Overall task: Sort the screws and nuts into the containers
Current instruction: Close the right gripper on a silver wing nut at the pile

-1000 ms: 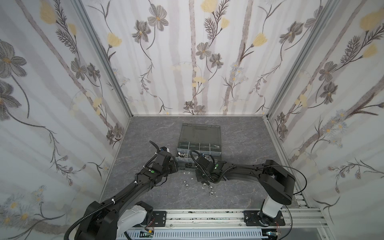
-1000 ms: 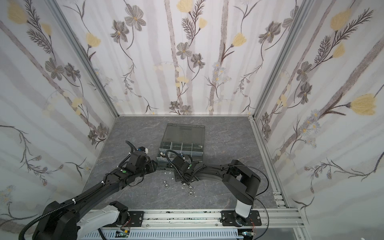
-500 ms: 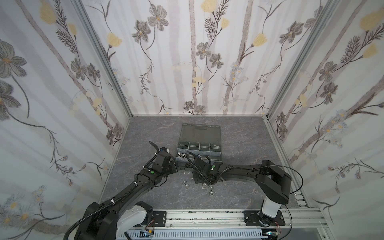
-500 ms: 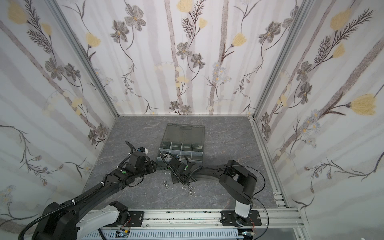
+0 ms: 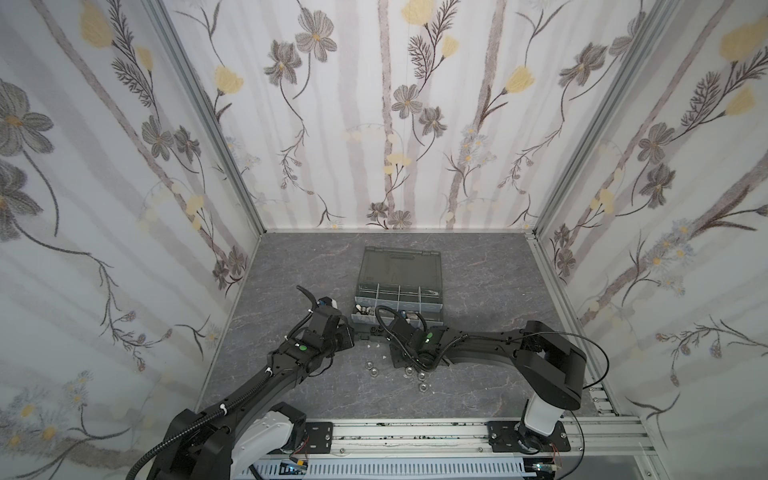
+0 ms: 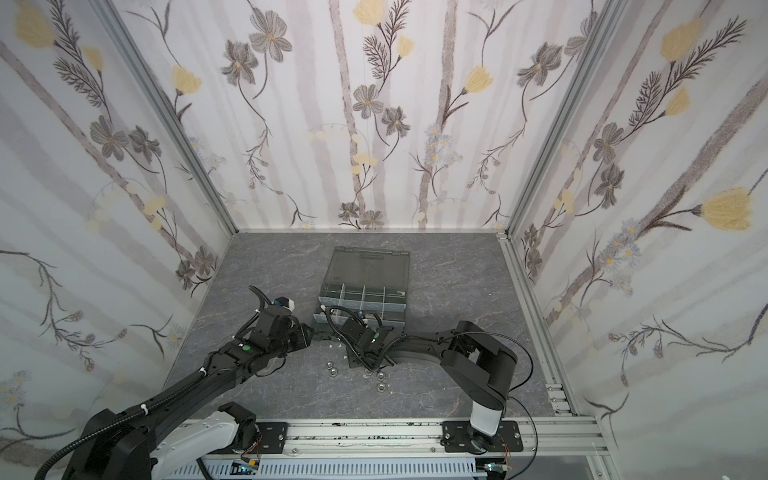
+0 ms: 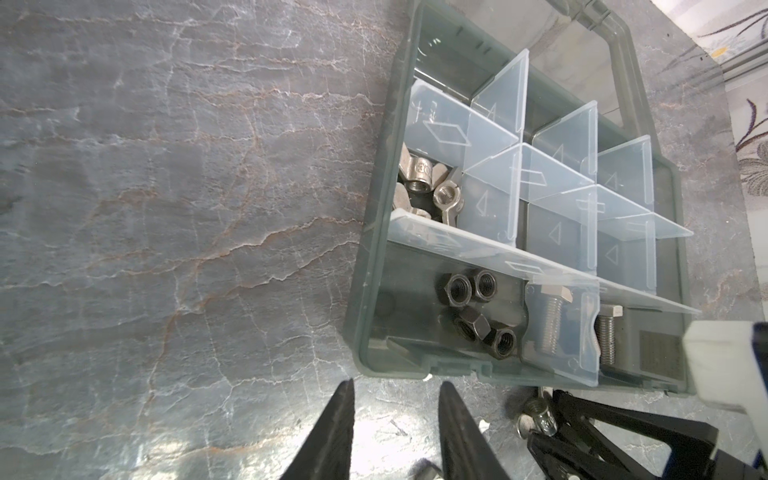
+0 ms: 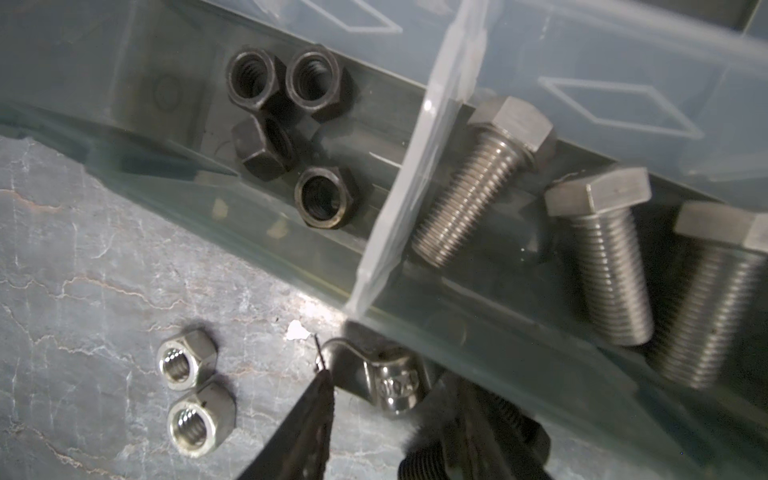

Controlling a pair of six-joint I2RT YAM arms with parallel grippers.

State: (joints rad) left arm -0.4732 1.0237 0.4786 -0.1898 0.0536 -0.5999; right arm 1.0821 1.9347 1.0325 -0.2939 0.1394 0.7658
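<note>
Screws (image 8: 482,183) lie in the dark organiser case (image 7: 365,291) on the grey marbled table (image 5: 291,270) between floral walls (image 5: 374,124), right of the black nuts (image 8: 291,137) along the case's near edge, long axes roughly square to it, heads toward the inner divider; the left gripper (image 7: 397,384) gapes empty, the right gripper (image 8: 388,386) clasps a wing nut (image 8: 395,380).

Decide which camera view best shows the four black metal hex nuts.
Right wrist view: the four black metal hex nuts sit close, threads visible. The left wrist view shows them smaller but clear. In both top views they are too small to tell.
</note>
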